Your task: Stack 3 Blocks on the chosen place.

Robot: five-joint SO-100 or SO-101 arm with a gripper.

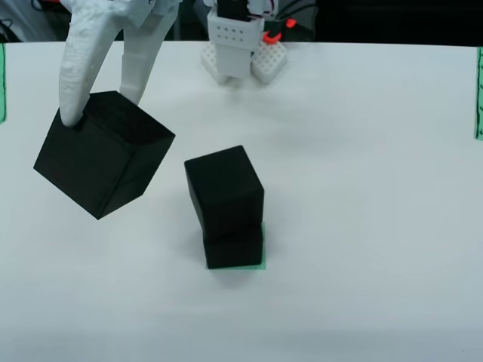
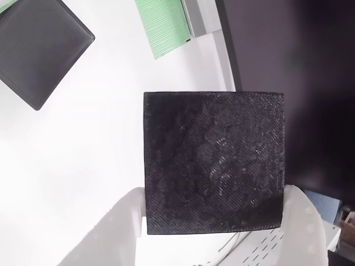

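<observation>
in the view from above, the white gripper [image 1: 102,105] is clamped on a black block [image 1: 102,154], holding it tilted in the air to the left of a stack of two black blocks [image 1: 226,207]; the stack's lower block sits on the green striped square [image 1: 260,265], the upper one twisted slightly against it. in the view that rides on the gripper, the held block [image 2: 213,160] shows a finely dotted face between the white fingers [image 2: 125,221], with the stack's top [image 2: 41,50] at upper left over the white table [image 2: 94,144]
</observation>
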